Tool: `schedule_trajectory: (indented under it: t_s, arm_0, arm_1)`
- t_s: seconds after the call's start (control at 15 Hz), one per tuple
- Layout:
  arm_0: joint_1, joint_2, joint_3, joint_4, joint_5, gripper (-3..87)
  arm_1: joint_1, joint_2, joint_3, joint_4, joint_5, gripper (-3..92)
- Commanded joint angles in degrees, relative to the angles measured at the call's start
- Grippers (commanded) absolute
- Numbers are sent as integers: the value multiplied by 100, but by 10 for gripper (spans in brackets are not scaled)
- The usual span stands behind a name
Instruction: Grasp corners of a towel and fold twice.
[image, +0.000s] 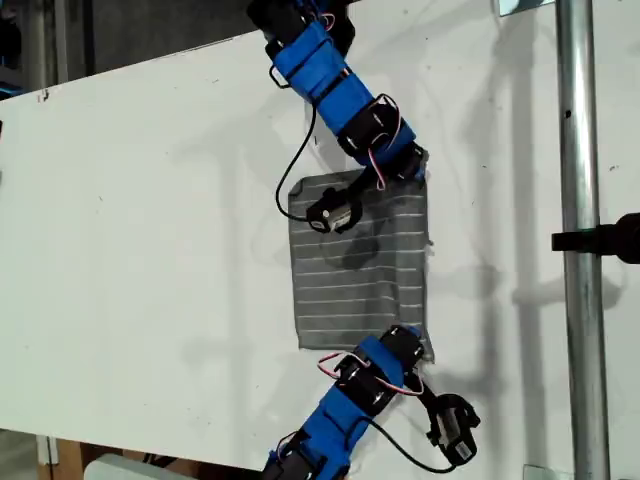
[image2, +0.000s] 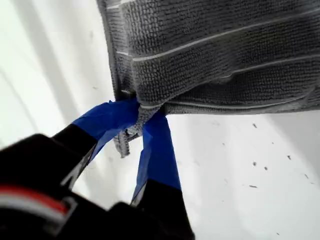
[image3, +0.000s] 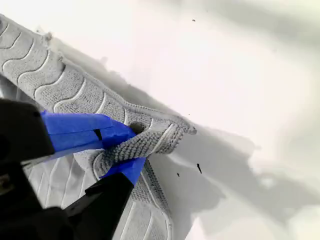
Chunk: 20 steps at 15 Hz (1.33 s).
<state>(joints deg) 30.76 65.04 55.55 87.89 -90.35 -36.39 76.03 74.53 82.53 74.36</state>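
Exterior view: the towel (image: 360, 260) lies on the white table (image: 150, 220) with its right edge held up, near the middle of the picture and slightly toward the exterior view's right, its white stripes running across. Two blue arms reach onto it, one from the top of the picture and one from the bottom, each meeting the cloth at a corner on the exterior view's right edge. The first wrist view shows my first gripper (image2: 142, 117) with its blue-taped fingers (image2: 157, 150) pressed together on a corner (image2: 131, 134) of the towel, a small tuft of fabric bunched between them. The second wrist view shows my second gripper (image3: 131, 145) pinching another corner (image3: 167, 132), the cloth rolled up over the lower finger. Which arm in the exterior view carries which gripper cannot be told from the wrist views. Holding two corners of one edge is judged to prepare the first fold: both corners are already lifted and can then be carried across to the opposite edge together. Around the towel the table is bare where visible. A vertical metal pole (image: 580, 240) with a black clamp (image: 605, 240) stands at the exterior view's right, apart from the cloth. A loose black cable (image: 295, 170) and a black camera module (image: 335, 212) hang over the towel's upper part and could brush the fabric during a fold.
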Motion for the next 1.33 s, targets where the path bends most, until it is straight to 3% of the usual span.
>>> schedule_trajectory:
  t_s: [0.0, 0.27, 0.6, 0.87, 1.07, 1.27]
  arm_0:
    - [185, 914, -44, 202, 53, -29]
    - [-378, 1169, 334, 624, -44, -29]
    - [-2522, 2118, 1389, 712, 1433, -29]
    - [-3823, 2101, 1600, 721, 2566, -29]
    - [-3920, 2162, 1819, 615, 2549, -28]
    - [-3393, 2171, 2487, 281, 1775, -28]
  arm_1:
    - [-334, 589, -439, -343, 0, -2]
    - [545, 659, 44, 53, -246, -2]
    - [2962, 1406, 1002, 712, -1898, -2]
    - [4236, 1828, 1020, 835, -3296, -2]
    - [3920, 1898, 1143, 519, -3401, -2]
    - [3234, 1274, 1608, 18, -2812, -2]
